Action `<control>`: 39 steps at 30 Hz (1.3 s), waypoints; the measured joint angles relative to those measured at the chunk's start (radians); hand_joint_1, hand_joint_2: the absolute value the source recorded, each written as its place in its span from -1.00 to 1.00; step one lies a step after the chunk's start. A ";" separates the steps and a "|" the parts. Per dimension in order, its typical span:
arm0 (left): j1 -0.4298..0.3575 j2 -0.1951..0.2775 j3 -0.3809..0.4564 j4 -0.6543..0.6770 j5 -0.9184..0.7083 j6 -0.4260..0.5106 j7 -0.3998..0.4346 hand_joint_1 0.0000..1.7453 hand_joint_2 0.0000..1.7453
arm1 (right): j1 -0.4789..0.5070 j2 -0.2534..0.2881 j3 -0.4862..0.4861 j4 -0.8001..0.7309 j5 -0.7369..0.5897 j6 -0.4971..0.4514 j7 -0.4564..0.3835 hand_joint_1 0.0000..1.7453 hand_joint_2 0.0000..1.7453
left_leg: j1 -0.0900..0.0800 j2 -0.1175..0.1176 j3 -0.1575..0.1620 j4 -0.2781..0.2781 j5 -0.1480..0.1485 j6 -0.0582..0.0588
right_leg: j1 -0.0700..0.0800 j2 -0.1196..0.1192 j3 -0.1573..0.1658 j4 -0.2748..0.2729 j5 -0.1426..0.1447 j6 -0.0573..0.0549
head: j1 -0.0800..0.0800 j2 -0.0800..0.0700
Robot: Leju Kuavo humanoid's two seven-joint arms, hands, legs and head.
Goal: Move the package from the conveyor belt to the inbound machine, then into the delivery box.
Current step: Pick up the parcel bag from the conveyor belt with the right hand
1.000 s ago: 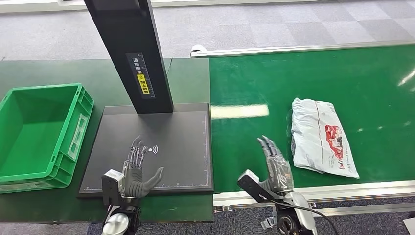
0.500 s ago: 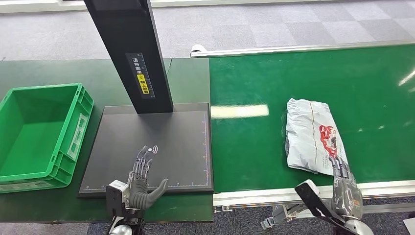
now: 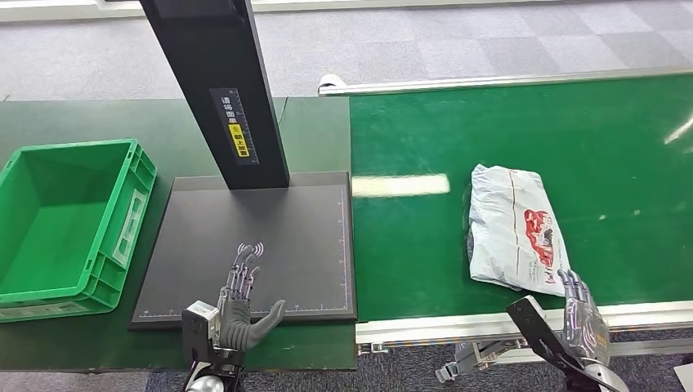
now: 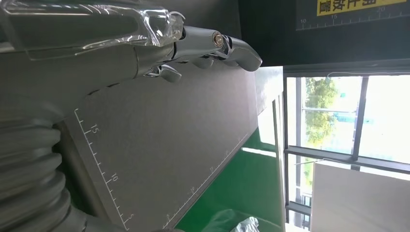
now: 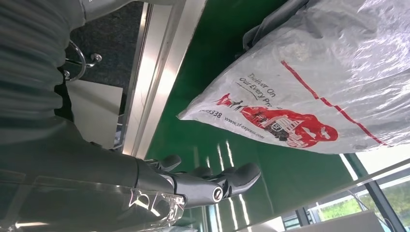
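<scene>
Running across the right side, the green belt (image 3: 523,131) carries the bag (image 3: 515,229), which has slid further left on it than half a second ago, lying flat near the belt's near rail. Black scanner pad (image 3: 253,245) with its post (image 3: 216,90) sits left of the belt, unchanged; the green box (image 3: 131,204) stands left of the pad, same place. Right hand (image 3: 582,318) is at the belt's near rail by the bag's near corner, fingers straight and close together, holding nothing, not touching the bag; a second ago it was over the belt further left. Left hand (image 3: 237,306) hovers over the pad's near edge, fingers straight, thumb out to the side, holding nothing, slightly lower in frame than before.
</scene>
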 joint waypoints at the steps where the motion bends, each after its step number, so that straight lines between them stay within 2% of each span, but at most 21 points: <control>1: 0.000 0.000 -0.002 0.002 0.000 0.000 0.000 -1.00 1.00 | -0.009 -0.004 -0.002 0.010 -0.005 0.004 -0.004 -1.00 1.00 | 0.000 0.000 0.000 0.000 0.000 0.000 | 0.000 0.000 0.000 0.000 0.000 0.000 | 0.000 0.000; 8: -0.007 0.003 -0.020 0.020 0.001 -0.006 -0.001 -1.00 1.00 | -0.078 -0.033 -0.017 0.101 -0.074 0.049 -0.044 -1.00 1.00 | 0.000 0.000 0.000 0.000 0.000 0.000 | 0.000 0.000 0.001 0.000 0.000 0.000 | 0.000 0.000; 12: -0.019 0.007 -0.024 0.035 0.009 -0.008 -0.006 -1.00 1.00 | -0.150 -0.081 -0.033 0.211 -0.117 0.061 -0.081 -1.00 1.00 | 0.000 0.000 0.001 0.000 0.000 0.000 | 0.000 0.000 0.001 0.000 0.000 0.000 | 0.000 0.000; 21: -0.026 0.013 -0.029 0.048 0.016 -0.003 -0.012 -1.00 1.00 | -0.216 -0.139 -0.044 0.334 -0.134 0.063 -0.100 -1.00 1.00 | 0.000 0.000 0.000 0.000 0.000 0.000 | 0.000 0.000 0.000 0.000 0.000 0.000 | 0.000 0.000; 26: -0.026 0.015 -0.036 0.048 0.020 -0.001 -0.014 -1.00 1.00 | -0.294 -0.176 -0.037 0.446 -0.133 0.068 -0.114 -1.00 1.00 | 0.000 0.000 0.000 0.000 0.000 0.000 | 0.000 0.000 0.001 0.000 0.000 0.000 | 0.000 0.000; 34: -0.031 0.017 -0.062 0.051 0.028 -0.001 -0.014 -1.00 1.00 | -0.465 -0.174 0.037 0.689 -0.131 0.066 -0.135 -1.00 1.00 | 0.000 0.000 0.001 0.000 0.001 0.000 | 0.000 0.000 0.001 0.000 0.001 0.000 | 0.000 0.000; 39: -0.045 0.017 -0.082 0.062 0.027 -0.006 -0.008 -1.00 1.00 | -0.548 -0.150 0.087 0.792 -0.134 0.079 -0.158 -1.00 1.00 | 0.000 0.000 0.000 0.000 0.001 0.000 | 0.000 0.000 0.001 0.000 0.001 0.000 | 0.000 0.000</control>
